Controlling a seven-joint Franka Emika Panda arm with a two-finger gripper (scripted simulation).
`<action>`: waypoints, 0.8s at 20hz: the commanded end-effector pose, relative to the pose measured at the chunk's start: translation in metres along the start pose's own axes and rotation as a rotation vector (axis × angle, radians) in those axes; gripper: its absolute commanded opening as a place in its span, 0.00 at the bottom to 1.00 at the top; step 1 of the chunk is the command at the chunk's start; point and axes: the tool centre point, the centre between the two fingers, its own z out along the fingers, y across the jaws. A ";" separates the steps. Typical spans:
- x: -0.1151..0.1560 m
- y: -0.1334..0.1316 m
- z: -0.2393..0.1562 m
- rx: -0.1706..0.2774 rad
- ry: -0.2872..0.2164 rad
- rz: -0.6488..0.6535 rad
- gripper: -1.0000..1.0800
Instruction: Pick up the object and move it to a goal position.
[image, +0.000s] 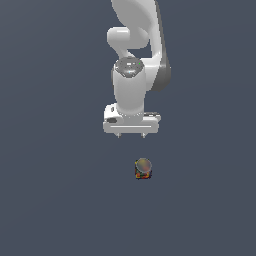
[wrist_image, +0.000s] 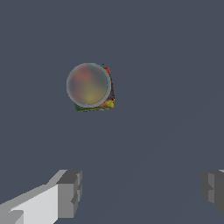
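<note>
While the tool (image: 131, 136) hangs spread wide, it should centre over the small can (image: 143, 169) at lower centre before descending.

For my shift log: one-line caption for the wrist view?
Open gripper poised above the small can, which stands apart from both fingers, not yet grasped.

My claw (wrist_image: 142, 192) is spread wide; the small can (wrist_image: 89, 86) stands upright on the worktop (wrist_image: 175, 65), clear of both fingers (wrist_image: 70, 192).
</note>
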 end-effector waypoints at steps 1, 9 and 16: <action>0.000 0.000 0.000 0.000 0.000 0.000 0.96; -0.004 -0.006 0.007 -0.021 -0.019 -0.031 0.96; -0.005 -0.007 0.008 -0.023 -0.021 -0.034 0.96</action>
